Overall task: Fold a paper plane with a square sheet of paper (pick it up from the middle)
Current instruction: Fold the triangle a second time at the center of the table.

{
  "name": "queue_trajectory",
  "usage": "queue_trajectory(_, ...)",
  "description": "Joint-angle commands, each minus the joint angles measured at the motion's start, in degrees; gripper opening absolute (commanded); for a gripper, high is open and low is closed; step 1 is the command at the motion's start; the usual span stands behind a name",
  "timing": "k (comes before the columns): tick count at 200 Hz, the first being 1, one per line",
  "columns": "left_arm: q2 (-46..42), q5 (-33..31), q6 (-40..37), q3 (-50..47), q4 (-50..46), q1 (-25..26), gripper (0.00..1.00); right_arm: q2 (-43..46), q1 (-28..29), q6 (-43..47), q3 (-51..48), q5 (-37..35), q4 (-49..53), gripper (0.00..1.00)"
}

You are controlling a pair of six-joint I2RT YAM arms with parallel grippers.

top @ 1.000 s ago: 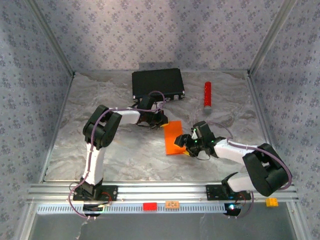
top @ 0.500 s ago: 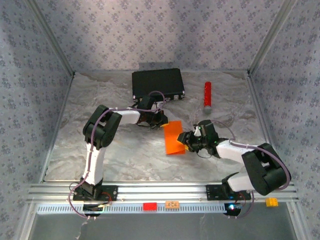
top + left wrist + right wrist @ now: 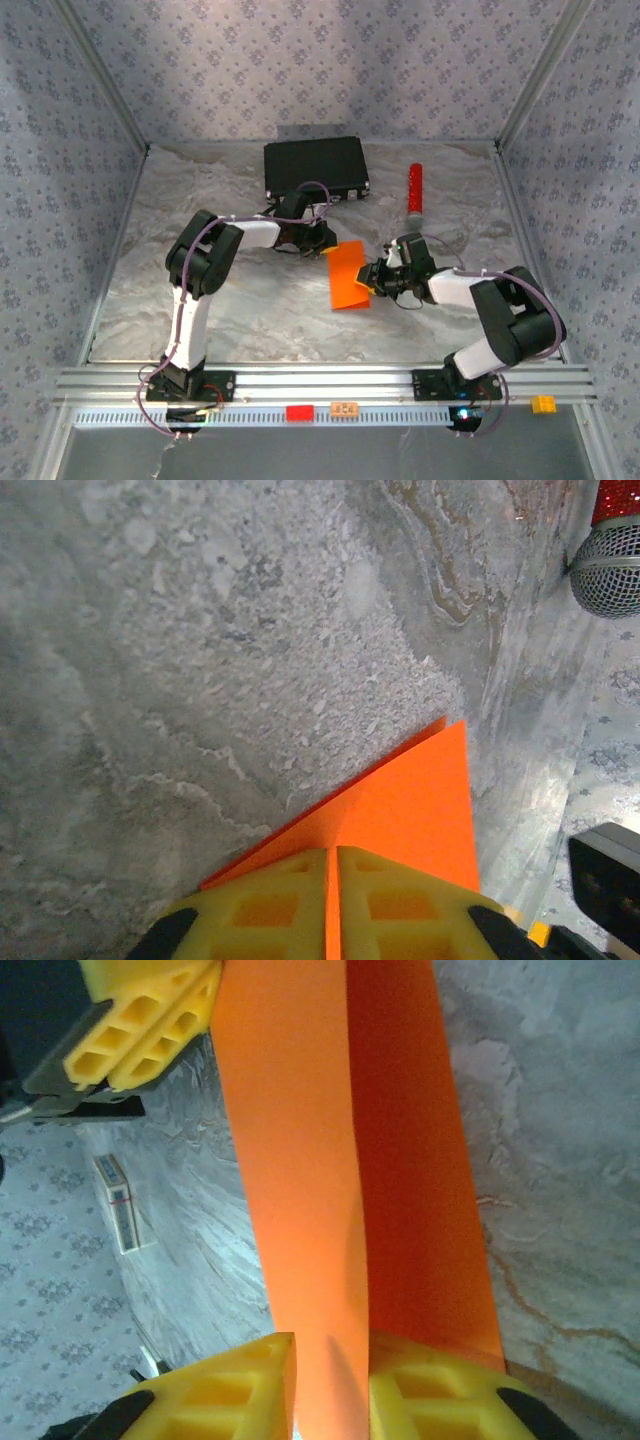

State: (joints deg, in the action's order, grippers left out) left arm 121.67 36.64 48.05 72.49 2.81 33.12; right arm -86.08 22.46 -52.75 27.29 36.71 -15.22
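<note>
The square sheet of paper (image 3: 349,275) is bright orange and lies folded into an upright rectangle in the middle of the table. My left gripper (image 3: 325,243) sits at its far corner. In the left wrist view its yellow fingers (image 3: 262,905) are shut (image 3: 332,852) on the paper (image 3: 410,800), with a thin orange edge between them. My right gripper (image 3: 373,276) is at the paper's right edge. In the right wrist view it (image 3: 332,1345) stands nearly shut, and a raised flap of paper (image 3: 300,1180) runs through the narrow gap. The left fingers (image 3: 140,1020) grip the far end.
A black case (image 3: 315,167) lies at the back of the table. A red cylinder (image 3: 414,188) with a mesh head (image 3: 610,565) lies at the back right. Patterned walls close in three sides, and a metal rail (image 3: 330,380) runs along the near edge.
My right gripper has moved from the paper's lower right corner up along its right edge, and the right arm has swung inward. The left arm has not moved.
</note>
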Motion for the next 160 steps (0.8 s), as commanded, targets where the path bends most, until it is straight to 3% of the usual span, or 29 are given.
queue_trajectory(1,0.68,0.31,-0.74,0.17,-2.06,2.21,0.15,-1.51,-0.36,2.30,1.36,1.22,1.01,0.17)
queue_trajectory(19,-1.18,0.40,-1.12,0.20,-1.58,2.43,0.20,-2.22,-0.28,1.68,1.45,0.59,0.83,0.10)
queue_trajectory(40,-4.51,-0.95,-2.56,-0.07,-1.98,2.74,0.36,-2.68,0.37,-1.12,1.10,-0.62,-1.41,0.07)
queue_trajectory(73,-10.13,-4.85,-5.68,-1.82,-3.47,3.49,0.49,-1.90,2.22,-7.39,0.60,-6.40,-4.05,0.05)
queue_trajectory(119,-16.11,-9.19,-7.49,-6.83,-2.15,3.45,0.52,-3.48,4.69,-14.83,0.34,-8.61,-10.43,0.06)
queue_trajectory(160,-19.21,-9.76,-8.98,-10.78,-0.32,3.49,0.52,-2.25,3.25,-7.90,2.33,-5.78,-4.81,0.18)
